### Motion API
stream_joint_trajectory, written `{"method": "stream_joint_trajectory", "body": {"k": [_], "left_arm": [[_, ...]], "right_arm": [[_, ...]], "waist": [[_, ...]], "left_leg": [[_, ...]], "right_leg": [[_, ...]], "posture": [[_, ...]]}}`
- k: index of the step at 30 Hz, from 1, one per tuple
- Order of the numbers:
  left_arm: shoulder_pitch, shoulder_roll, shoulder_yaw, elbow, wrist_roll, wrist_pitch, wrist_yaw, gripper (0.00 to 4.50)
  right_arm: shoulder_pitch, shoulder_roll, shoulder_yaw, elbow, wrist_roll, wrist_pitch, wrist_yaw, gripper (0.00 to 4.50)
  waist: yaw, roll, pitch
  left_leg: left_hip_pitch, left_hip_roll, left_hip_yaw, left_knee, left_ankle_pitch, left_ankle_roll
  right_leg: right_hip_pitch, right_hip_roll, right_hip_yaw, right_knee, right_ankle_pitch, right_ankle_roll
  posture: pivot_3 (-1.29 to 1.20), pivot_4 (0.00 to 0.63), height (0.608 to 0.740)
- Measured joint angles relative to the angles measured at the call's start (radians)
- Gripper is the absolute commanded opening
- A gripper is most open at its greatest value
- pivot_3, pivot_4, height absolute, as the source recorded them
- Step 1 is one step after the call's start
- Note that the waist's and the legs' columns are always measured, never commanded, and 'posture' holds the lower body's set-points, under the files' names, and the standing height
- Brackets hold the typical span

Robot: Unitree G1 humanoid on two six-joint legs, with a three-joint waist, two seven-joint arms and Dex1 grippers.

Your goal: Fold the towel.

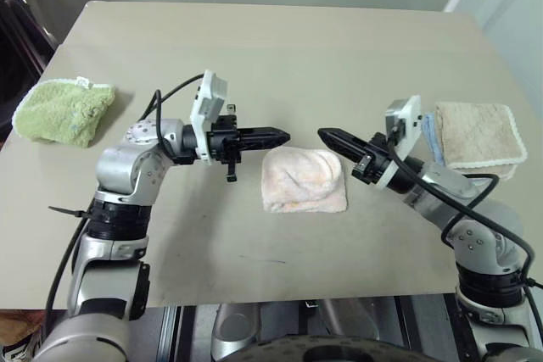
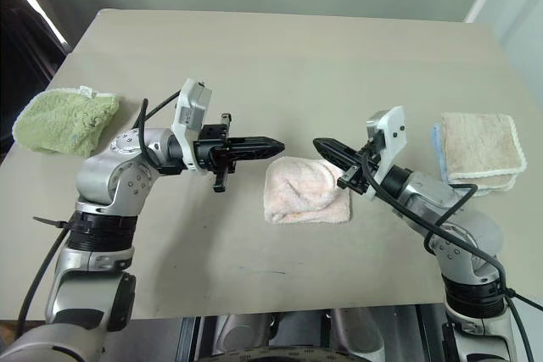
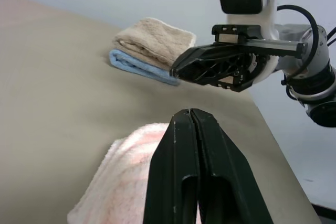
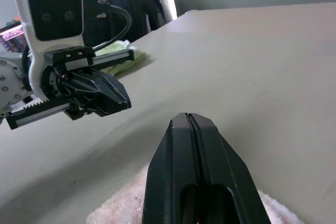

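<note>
The left pincer (image 1: 284, 136) and right pincer (image 1: 323, 134), both pressed together and empty, are held tip to tip just above the folded pink towel (image 1: 303, 179), which is laid mid-worktop (image 1: 280, 48) beneath them.

Open tabletop (image 1: 280, 48) across the whole upper middle of the frame, and bare along the lower edge. Blocked at center by the folded pink towel (image 1: 303, 179), flanked closely by the left gripper (image 1: 284, 136) and right gripper (image 1: 323, 134). At far left, a green towel (image 1: 64, 111); at far right, stacked cloths (image 1: 475, 135).
</note>
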Motion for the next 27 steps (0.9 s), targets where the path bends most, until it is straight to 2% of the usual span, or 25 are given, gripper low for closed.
{"method": "stream_joint_trajectory", "body": {"k": [6,11,15,19,21,27], "left_arm": [[0.035,-0.038,-0.080,0.066,0.149,-0.197,0.024,0.02],[0.089,-0.059,-0.113,0.172,0.232,-0.315,0.020,0.02],[0.119,-0.099,-0.137,0.220,0.270,-0.400,0.017,0.02],[0.127,-0.190,-0.151,0.289,0.299,-0.478,0.044,0.02],[0.125,-0.215,-0.156,0.318,0.313,-0.512,0.053,0.02],[0.107,-0.244,-0.150,0.376,0.326,-0.565,0.064,0.02]], "right_arm": [[-0.036,-0.001,0.106,0.074,-0.119,-0.002,0.005,0.00],[0.012,0.000,0.201,0.143,-0.234,-0.010,0.005,0.00],[0.078,0.000,0.208,0.161,-0.282,-0.037,0.007,0.00],[0.156,-0.010,0.209,0.142,-0.326,-0.088,0.016,0.00],[0.171,-0.010,0.212,0.136,-0.345,-0.102,0.018,0.00],[0.175,0.002,0.212,0.142,-0.387,-0.125,0.019,0.00]], "waist": [[-0.004,0.000,0.000],[-0.005,0.000,0.000],[-0.003,0.001,0.000],[0.000,0.002,-0.001],[-0.001,0.002,-0.001],[-0.001,0.005,-0.002]], "left_leg": [[0.000,0.001,0.000,0.002,0.000,0.000],[-0.003,0.001,-0.001,0.002,-0.001,0.001],[-0.005,0.001,-0.001,0.007,-0.003,0.003],[-0.005,0.000,0.000,0.013,-0.007,0.007],[-0.003,0.000,-0.001,0.014,-0.008,0.008],[-0.001,0.000,-0.001,0.014,-0.007,0.011]], "right_leg": [[0.000,0.000,0.000,0.000,0.001,0.000],[-0.002,0.000,-0.001,0.000,0.001,-0.001],[-0.002,0.000,-0.001,0.000,0.001,0.000],[0.001,-0.001,-0.001,0.000,0.000,0.001],[0.004,-0.001,-0.001,-0.005,-0.002,-0.003],[0.012,-0.001,-0.001,-0.015,0.003,0.000]], "posture": [[0.00,0.150,0.703],[0.00,0.150,0.703],[0.00,0.150,0.703],[0.00,0.150,0.703],[0.00,0.150,0.703],[0.00,0.150,0.703]]}}
